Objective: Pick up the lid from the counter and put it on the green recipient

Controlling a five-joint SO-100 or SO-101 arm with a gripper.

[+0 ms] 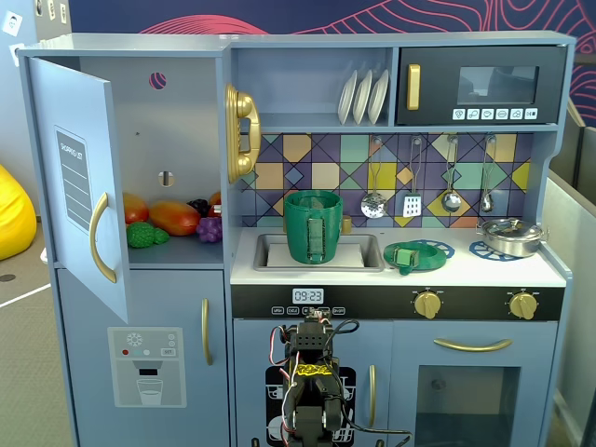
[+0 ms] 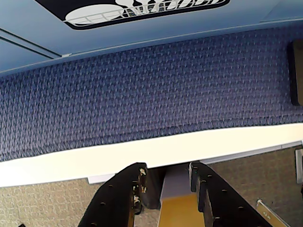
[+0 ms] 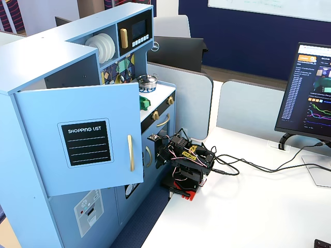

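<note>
Lid (image 1: 413,256) lies flat right of the counter's sink, on a blue burner ring (image 1: 436,250). Judged light, rigid, slick; grasp its small knob. Gripper (image 2: 165,171) fingers parted, empty, folded low.

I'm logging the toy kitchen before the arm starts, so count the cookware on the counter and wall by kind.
Green pot: 1
Green lid: 1
Silver pot: 1
Hanging utensils: 4
Plates: 3
Total: 10
</note>
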